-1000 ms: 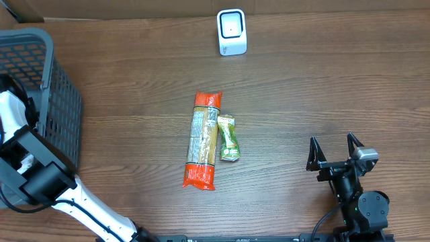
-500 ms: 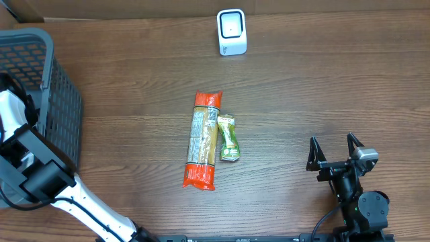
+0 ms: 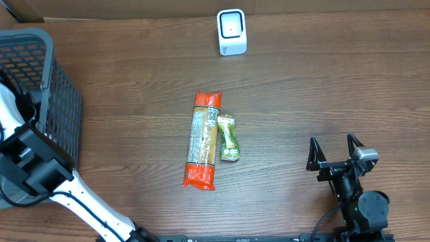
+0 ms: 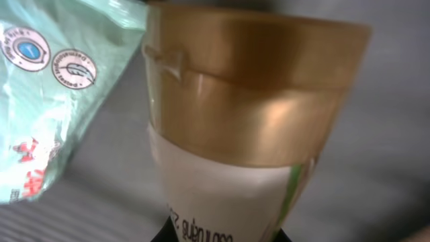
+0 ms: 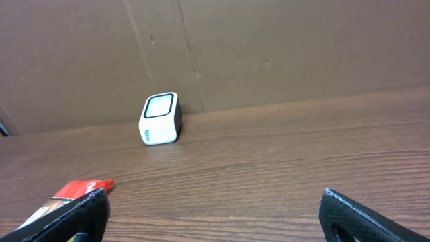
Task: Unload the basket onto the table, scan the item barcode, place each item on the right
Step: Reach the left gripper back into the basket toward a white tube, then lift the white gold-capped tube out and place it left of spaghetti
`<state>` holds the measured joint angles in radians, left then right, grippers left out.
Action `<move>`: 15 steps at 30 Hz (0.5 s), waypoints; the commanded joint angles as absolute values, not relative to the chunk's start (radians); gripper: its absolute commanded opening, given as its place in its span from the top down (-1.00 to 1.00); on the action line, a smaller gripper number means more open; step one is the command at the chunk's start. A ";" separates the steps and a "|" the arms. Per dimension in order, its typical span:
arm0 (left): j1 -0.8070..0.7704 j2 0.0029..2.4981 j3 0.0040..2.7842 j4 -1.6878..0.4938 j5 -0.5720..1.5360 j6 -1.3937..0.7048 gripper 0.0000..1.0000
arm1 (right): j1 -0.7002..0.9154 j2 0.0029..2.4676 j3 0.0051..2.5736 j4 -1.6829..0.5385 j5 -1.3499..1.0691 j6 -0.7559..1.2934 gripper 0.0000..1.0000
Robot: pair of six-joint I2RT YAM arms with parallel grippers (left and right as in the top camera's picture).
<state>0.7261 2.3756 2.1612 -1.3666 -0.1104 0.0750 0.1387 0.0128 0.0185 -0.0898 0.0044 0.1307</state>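
In the left wrist view a white container with a gold lid (image 4: 242,114) fills the frame, printed text near its bottom. My left gripper (image 4: 222,238) is shut on its lower end, with only the dark fingertips showing at the bottom edge. From overhead, the left arm (image 3: 30,168) reaches into the grey basket (image 3: 57,101), and its gripper is hidden there. The white scanner (image 3: 232,31) stands at the table's far edge, also seen as the scanner (image 5: 160,119) ahead of my right gripper (image 5: 215,212). That right gripper (image 3: 334,153) rests open and empty at the front right.
A long packet with orange ends (image 3: 203,140) and a small green packet (image 3: 229,138) lie side by side mid-table. A pale green bag (image 4: 47,87) lies beside the container in the basket. A cardboard wall (image 5: 269,47) backs the table.
My left gripper has closed onto the gold-lidded container inside the basket, and the left arm has shifted slightly. The right arm and the packets on the table have not moved.
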 commanded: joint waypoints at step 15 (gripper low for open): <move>0.631 1.944 2.876 -1.670 0.099 -0.052 0.91 | 0.136 0.003 0.008 -0.083 0.005 0.126 -1.00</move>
